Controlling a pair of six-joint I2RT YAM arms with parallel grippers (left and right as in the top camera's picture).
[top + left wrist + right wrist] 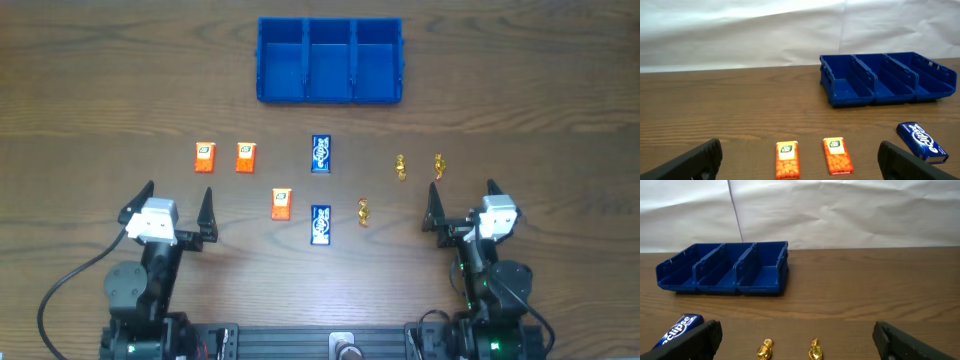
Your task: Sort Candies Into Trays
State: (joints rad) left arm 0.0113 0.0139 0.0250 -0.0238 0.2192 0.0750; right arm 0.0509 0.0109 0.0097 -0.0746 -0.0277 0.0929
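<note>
Before the tray (330, 98), the farther blue pack (321, 154) seemingly points lengthwise toward it.

Lab test bench: wood-grain table (100, 80), white sheet backdrop (740, 30) beyond fingers, blue sorting tray (330, 60).

White brand lettering on blue pack (677, 329); illegible labels on orange boxes (787, 160)

A wooden table (100, 100) backed by white sheeting (740, 30).
</note>
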